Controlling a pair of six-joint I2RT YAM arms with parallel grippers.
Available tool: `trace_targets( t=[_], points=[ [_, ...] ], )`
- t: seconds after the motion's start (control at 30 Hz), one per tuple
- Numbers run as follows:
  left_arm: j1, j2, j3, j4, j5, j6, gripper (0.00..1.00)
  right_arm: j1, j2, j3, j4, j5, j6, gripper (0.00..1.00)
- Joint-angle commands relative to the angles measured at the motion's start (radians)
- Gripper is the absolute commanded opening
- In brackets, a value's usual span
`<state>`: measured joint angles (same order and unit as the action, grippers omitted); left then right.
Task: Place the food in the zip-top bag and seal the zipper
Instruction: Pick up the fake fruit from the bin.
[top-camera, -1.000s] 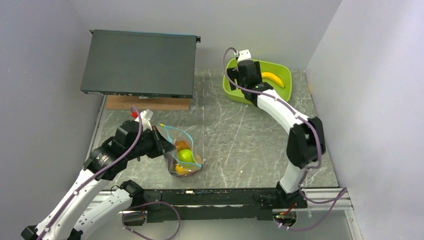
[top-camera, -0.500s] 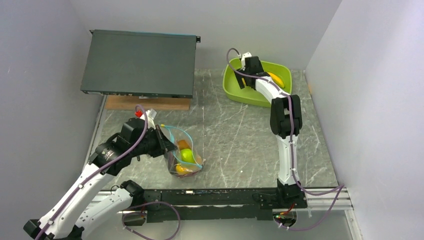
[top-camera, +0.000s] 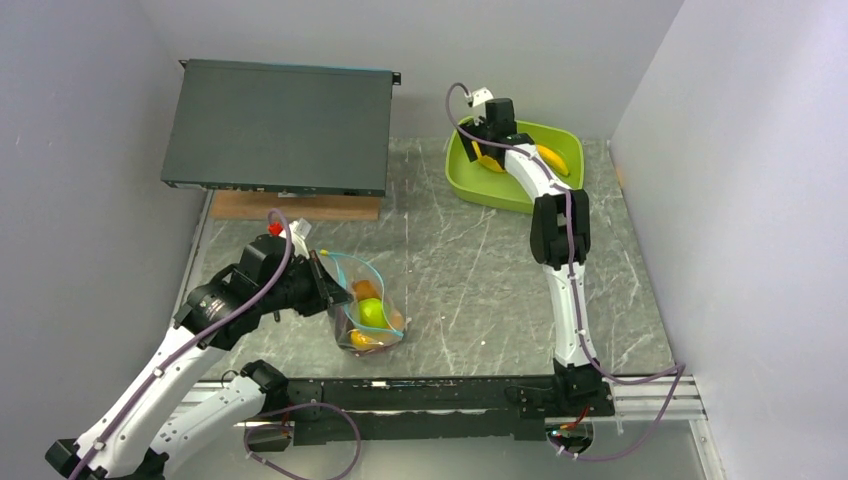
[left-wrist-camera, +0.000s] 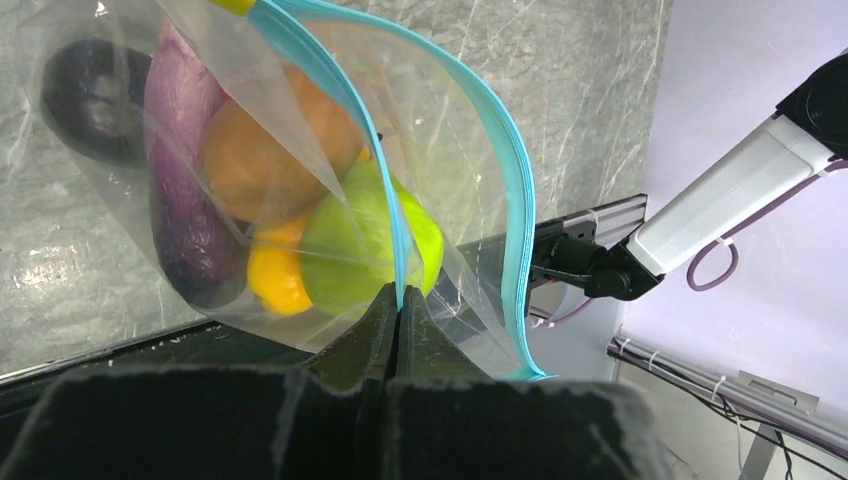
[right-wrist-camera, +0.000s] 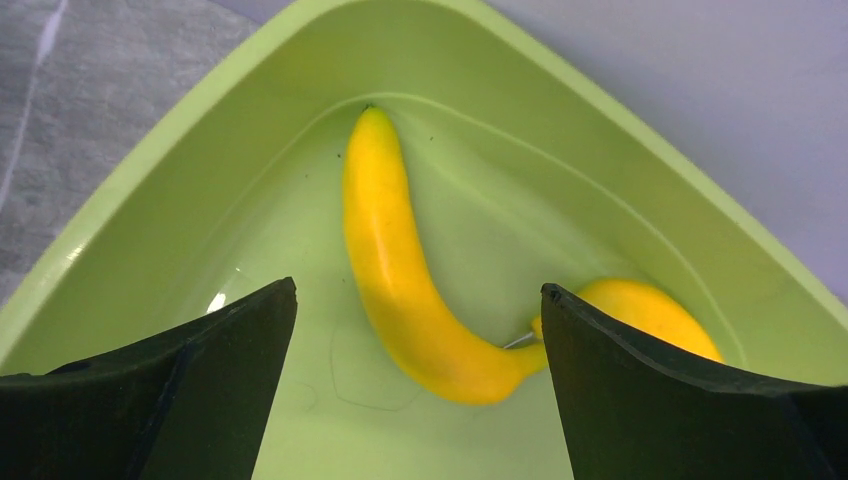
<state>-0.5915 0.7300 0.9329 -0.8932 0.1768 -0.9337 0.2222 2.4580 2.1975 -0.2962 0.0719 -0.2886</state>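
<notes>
Two robot arms work over a grey marbled table (top-camera: 480, 270). The left gripper (left-wrist-camera: 398, 308), near the front left, has its fingers pressed together on the teal zipper (left-wrist-camera: 400, 215). It pinches one lip of the zip-top bag (top-camera: 368, 318), so the mouth gapes open while the other lip of the strip bows away free. Inside the clear bag lie a green lime (left-wrist-camera: 365, 250), an orange piece (left-wrist-camera: 275, 150), a purple eggplant (left-wrist-camera: 185, 200), a small yellow-orange piece (left-wrist-camera: 275, 285) and a dark rounded item (left-wrist-camera: 95, 95) too blurred by the plastic to name. Over the last second this arm and the bag have hardly shifted. The right arm (top-camera: 560, 280) has changed most: its elbow has unfolded, and it now reaches almost straight to the lime-green tub (top-camera: 520, 195) at the back right, with its wrist carried from the tub's middle toward the far left part. The right gripper (right-wrist-camera: 418, 290) hangs with its fingers spread wide and holds nothing. It straddles one yellow banana (right-wrist-camera: 400, 270) lying on the tub floor, which touches neither finger. This suggests one of the last two fruits is about to be grasped. The next move is probably a descent and a close across the curved fruit, then a carry to the held-open bag. Sealing has to wait until both fruits are in. A dark flat equipment case (top-camera: 275, 125) sits at the back left on a wooden block (top-camera: 295, 207).
</notes>
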Motion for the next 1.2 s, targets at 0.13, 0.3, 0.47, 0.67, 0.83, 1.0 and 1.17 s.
trace_targets(
  t=[0.13, 0.3, 0.47, 0.67, 0.83, 1.0, 1.17],
  points=[
    [0.001, -0.002, 0.014, 0.014, 0.006, -0.028, 0.0, -0.01, 0.064, 0.06, -0.018, -0.051, 0.006, 0.89],
    [0.002, 0.014, 0.026, 0.016, 0.01, -0.024, 0.0, -0.011, 0.085, 0.055, -0.034, -0.062, 0.02, 0.74],
    [0.001, 0.012, 0.025, 0.013, 0.009, -0.024, 0.0, -0.011, 0.093, 0.04, -0.034, -0.04, 0.025, 0.51],
    [0.001, 0.009, 0.013, 0.02, 0.017, -0.025, 0.0, -0.014, 0.058, 0.05, -0.039, -0.046, 0.071, 0.22],
    [0.002, -0.001, -0.004, 0.033, 0.021, -0.03, 0.0, -0.013, -0.103, -0.025, 0.005, -0.108, 0.155, 0.11],
    [0.002, -0.032, -0.024, 0.037, 0.013, -0.032, 0.0, -0.013, -0.295, -0.115, 0.01, -0.114, 0.256, 0.0],
    [0.001, -0.057, -0.051, 0.061, 0.011, -0.031, 0.0, -0.013, -0.489, -0.226, -0.009, -0.273, 0.463, 0.0]
  ],
)
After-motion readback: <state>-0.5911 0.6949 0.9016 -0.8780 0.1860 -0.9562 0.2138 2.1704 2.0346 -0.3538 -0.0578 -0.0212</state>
